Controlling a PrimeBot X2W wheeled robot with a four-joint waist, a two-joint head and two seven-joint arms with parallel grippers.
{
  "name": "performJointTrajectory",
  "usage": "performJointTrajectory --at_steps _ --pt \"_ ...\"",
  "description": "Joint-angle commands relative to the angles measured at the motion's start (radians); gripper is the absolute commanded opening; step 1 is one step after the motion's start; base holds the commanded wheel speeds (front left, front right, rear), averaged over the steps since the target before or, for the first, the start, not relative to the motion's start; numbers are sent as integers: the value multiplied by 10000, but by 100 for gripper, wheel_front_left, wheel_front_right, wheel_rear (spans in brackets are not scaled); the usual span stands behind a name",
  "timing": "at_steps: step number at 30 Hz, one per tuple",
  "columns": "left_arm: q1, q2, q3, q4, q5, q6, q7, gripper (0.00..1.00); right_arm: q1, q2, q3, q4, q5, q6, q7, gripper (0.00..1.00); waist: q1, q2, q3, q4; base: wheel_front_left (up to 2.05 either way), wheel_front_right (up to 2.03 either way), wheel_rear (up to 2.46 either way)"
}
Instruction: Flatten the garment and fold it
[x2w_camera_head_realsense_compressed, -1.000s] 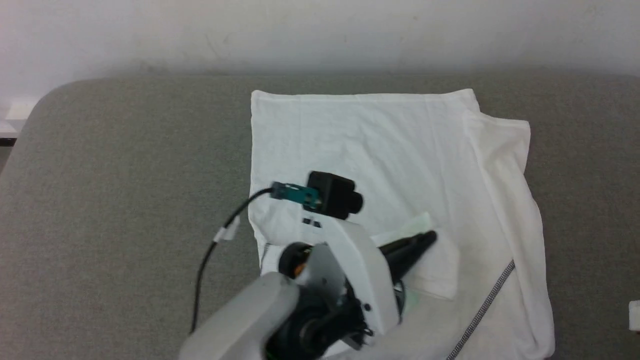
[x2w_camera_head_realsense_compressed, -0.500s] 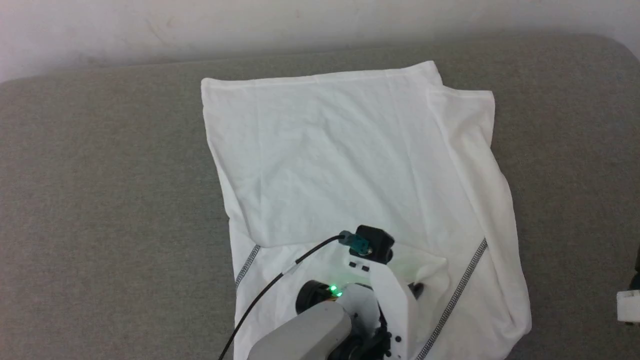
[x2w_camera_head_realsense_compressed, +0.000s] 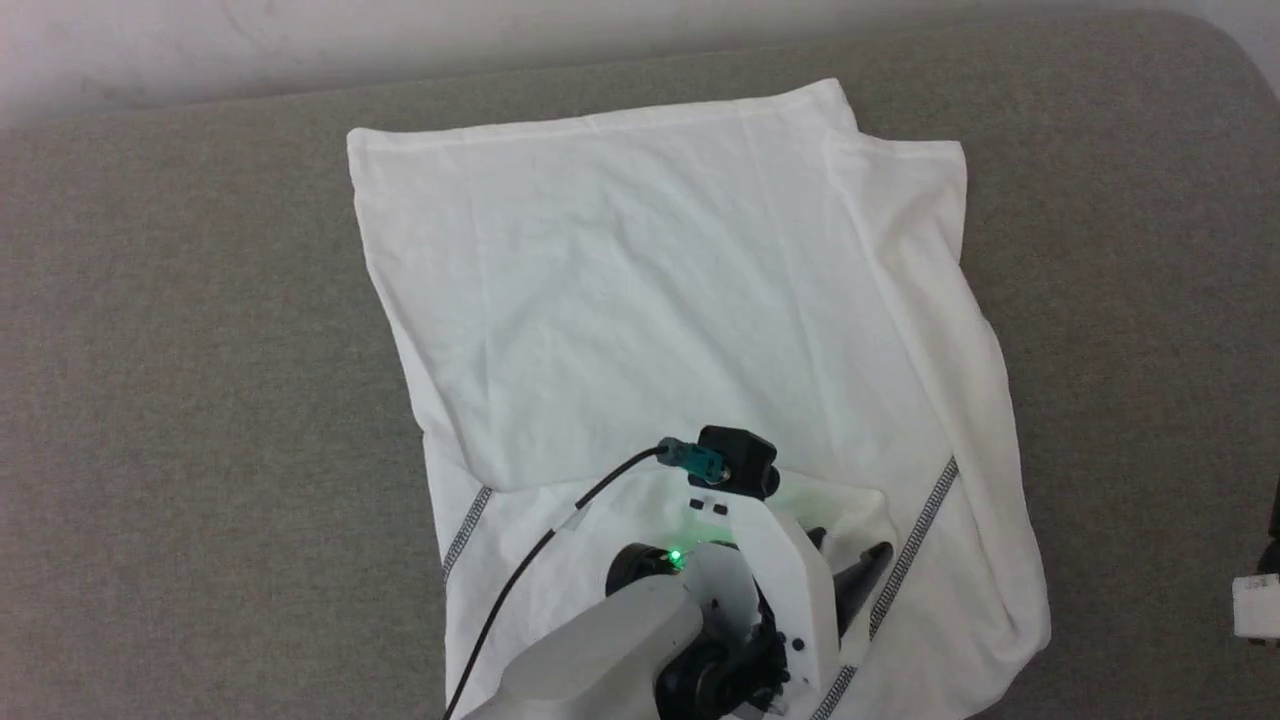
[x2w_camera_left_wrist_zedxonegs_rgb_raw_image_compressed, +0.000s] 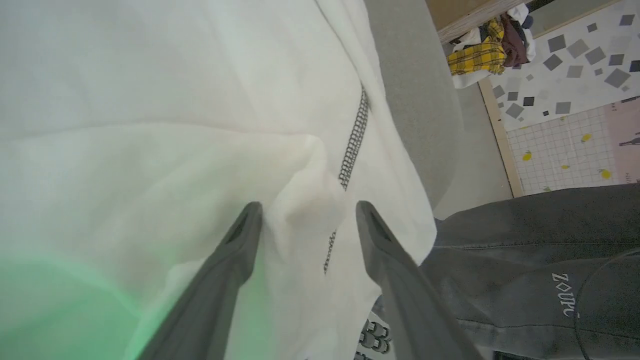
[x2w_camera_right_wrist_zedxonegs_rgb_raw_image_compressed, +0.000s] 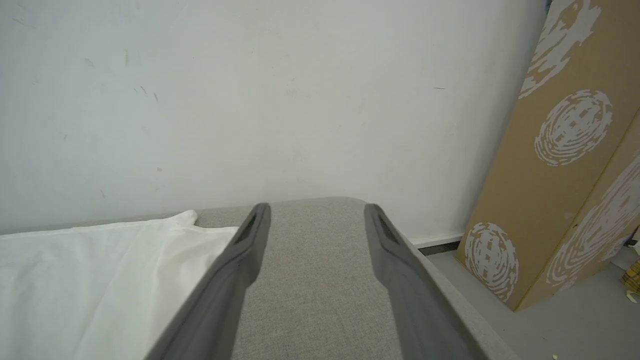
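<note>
Garment (x2w_camera_head_realsense_compressed: 640, 300): spread on grey cushion (x2w_camera_head_realsense_compressed: 200, 400); a raised fold sits between left jaws.
Left gripper (x2w_camera_left_wrist_zedxonegs_rgb_raw_image_compressed: 306, 212): jaws wide, clamping nothing.
Right gripper (x2w_camera_right_wrist_zedxonegs_rgb_raw_image_compressed: 316, 212): jaws wide over bare cushion, garment leftward.
Right wrist view: cardboard box (x2w_camera_right_wrist_zedxonegs_rgb_raw_image_compressed: 565, 150).

the garment (x2w_camera_head_realsense_compressed: 650, 300) is thin, soft white cloth, not shiny. the padded top (x2w_camera_head_realsense_compressed: 200, 400) under it is rough grey cloth. the left gripper (x2w_camera_left_wrist_zedxonegs_rgb_raw_image_compressed: 307, 205) has smooth, dull dark fingers (x2w_camera_left_wrist_zedxonegs_rgb_raw_image_compressed: 230, 260). at 3 o'clock in the right wrist view, a cardboard box (x2w_camera_right_wrist_zedxonegs_rgb_raw_image_compressed: 560, 175) looks brown and dull.
</note>
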Motion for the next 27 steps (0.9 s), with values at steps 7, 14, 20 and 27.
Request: performJointTrajectory --at_steps 7,14,20,27 --pt "-539 39 29 -1276 -454 -63 -645 100 204 15 -4 -62 -140 -11 166 100 -1 0 -1107 822 0 0 0" --pt "-427 1999 1182 -2713 1075 876 -3130 100 503 15 80 -202 -150 -11 347 100 -1 0 -1588 1156 0 0 0" --pt "1002 4557 2431 -4537 2251 2463 -4436 100 730 15 189 -192 -43 -11 367 100 -1 0 -1714 1298 0 0 0" --pt "3990 6266 4852 -6481 3302 4344 -4636 100 881 15 286 -73 107 -11 261 100 -1 0 -1712 1393 0 0 0"
